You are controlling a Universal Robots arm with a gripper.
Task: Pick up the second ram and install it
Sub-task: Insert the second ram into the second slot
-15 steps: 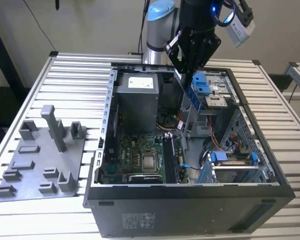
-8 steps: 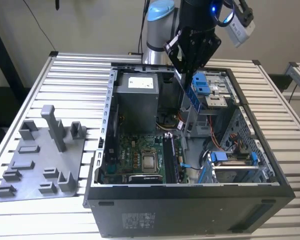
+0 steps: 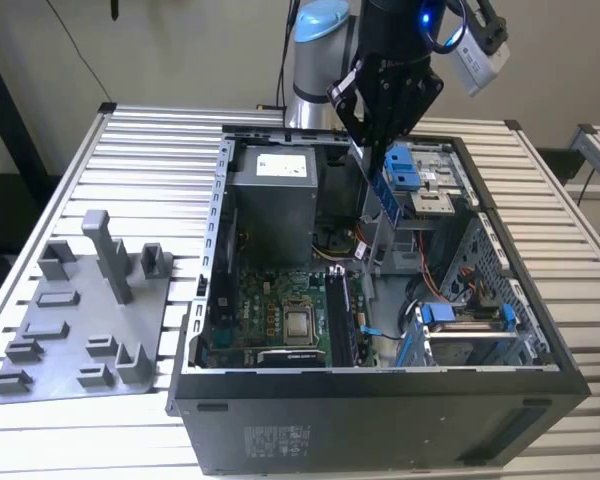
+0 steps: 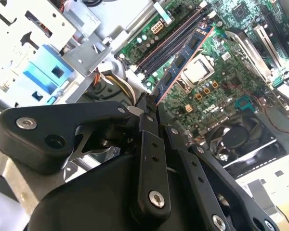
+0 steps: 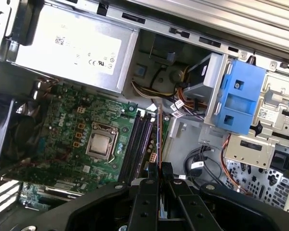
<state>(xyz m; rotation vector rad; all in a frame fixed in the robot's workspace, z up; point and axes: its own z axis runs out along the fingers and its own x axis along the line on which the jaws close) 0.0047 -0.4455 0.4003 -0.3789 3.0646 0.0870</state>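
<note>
My gripper (image 3: 378,150) hangs above the open computer case (image 3: 380,385), shut on the second ram (image 3: 389,196). The ram is a thin blue stick with dark chips that points down from the fingers toward the case's inside. In the second wrist view the ram (image 4: 183,62) reaches out from the gripper (image 4: 151,108) over the motherboard, next to the dark memory slots (image 4: 171,43). In the first wrist view the ram (image 5: 159,139) appears edge-on, above the right side of the memory slots (image 5: 139,139), and the gripper (image 5: 160,174) is clamped on its near end.
On the table at the exterior view's left lies a gray holder plate (image 3: 80,320) with upright posts. Inside the case are the silver processor (image 3: 300,325), the power supply (image 3: 270,195), a blue drive caddy (image 3: 412,168), a fan (image 4: 241,139) and loose cables (image 5: 183,103).
</note>
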